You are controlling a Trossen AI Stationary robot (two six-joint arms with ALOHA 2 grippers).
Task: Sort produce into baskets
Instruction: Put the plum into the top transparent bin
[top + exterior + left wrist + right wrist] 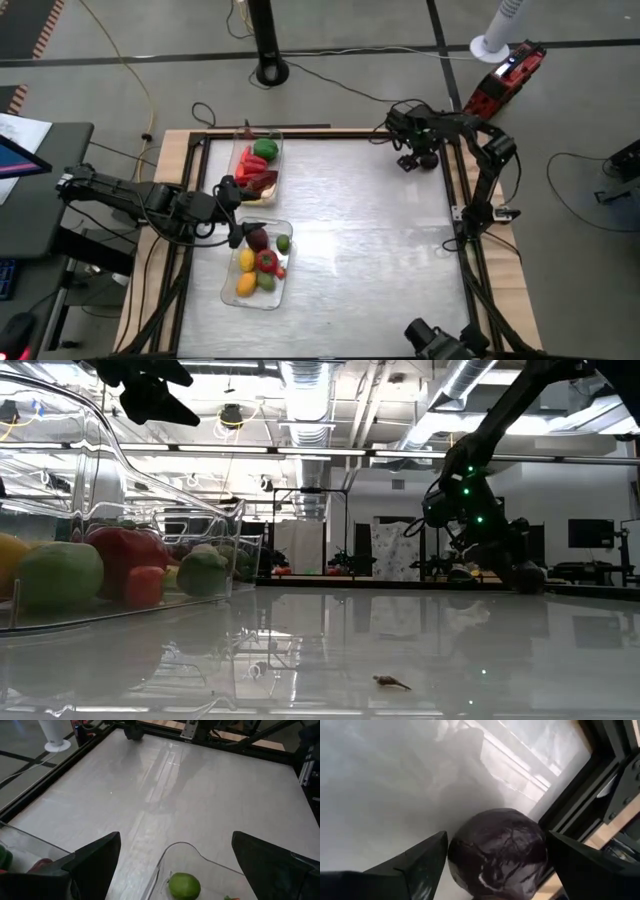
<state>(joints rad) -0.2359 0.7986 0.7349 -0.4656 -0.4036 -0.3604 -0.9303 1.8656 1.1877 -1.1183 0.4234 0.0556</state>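
Note:
Two clear baskets lie at the table's left. The far basket [258, 165] holds a green pepper [265, 150] and red pieces. The near basket [260, 265] holds purple, green, yellow, red and orange pieces. My left gripper [232, 208] is open and empty, raised between the two baskets. In its wrist view a green fruit [184, 886] lies in the near basket [167, 857]. My right gripper [415, 158] is open at the table's far right corner. Its fingers stand on either side of a dark purple round fruit [497, 851] that rests on the table. My right gripper has the dark purple fruit between its open fingers, and the fruit nearly fills the gap. I cannot tell whether the fingers [422, 857] touch its sides [457, 855]. The fruit sits on the table beside the black frame rail.
The black frame rail [580, 795] runs close behind the purple fruit. The middle and right of the table [370, 230] are bare shiny surface. A small brown scrap [392, 682] lies near the front edge. Cables and a red tool [505, 75] lie beyond the far edge.

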